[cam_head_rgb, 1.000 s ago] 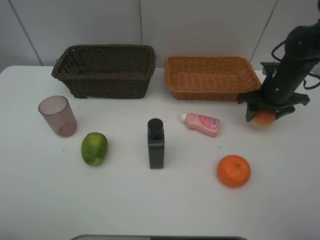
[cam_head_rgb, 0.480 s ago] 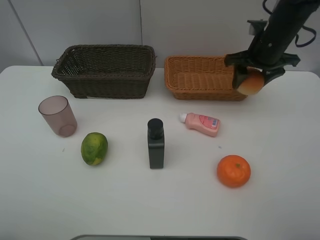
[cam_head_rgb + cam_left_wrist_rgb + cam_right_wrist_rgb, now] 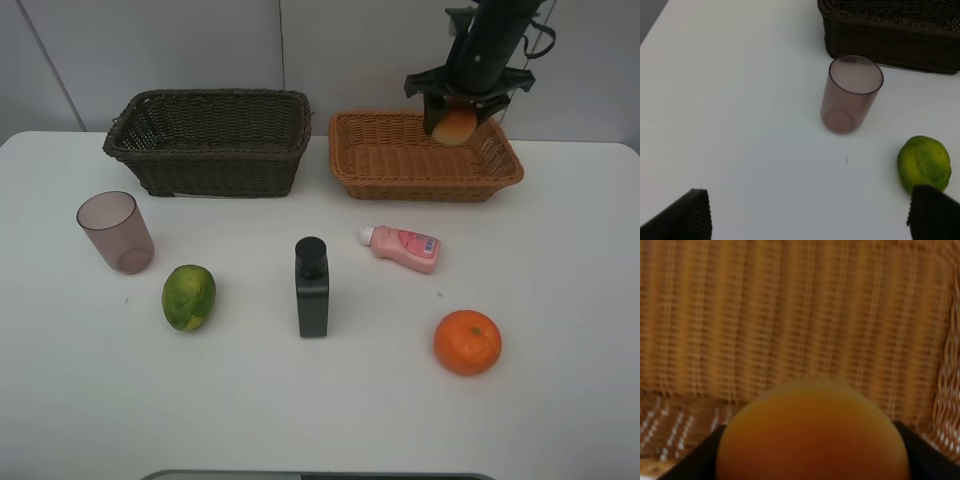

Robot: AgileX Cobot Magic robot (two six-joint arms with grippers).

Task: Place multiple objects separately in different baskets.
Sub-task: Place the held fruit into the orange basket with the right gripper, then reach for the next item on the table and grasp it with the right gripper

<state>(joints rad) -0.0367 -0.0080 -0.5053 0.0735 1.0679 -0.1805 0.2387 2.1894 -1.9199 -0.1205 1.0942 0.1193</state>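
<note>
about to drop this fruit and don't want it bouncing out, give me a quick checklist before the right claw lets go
1. Grip: peach held in the right claw: ok.
2. Position: peach over the light tan basket, inside its rim: ok.
3. Basket floor below free of other items: ok.
4. Drop height above the basket floor: cannot tell.
5. The left claw open, off by the mauve cup, out of the way: ok.

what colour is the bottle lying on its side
The lying bottle is pink with a white cap; exterior high view shows it best.
</note>
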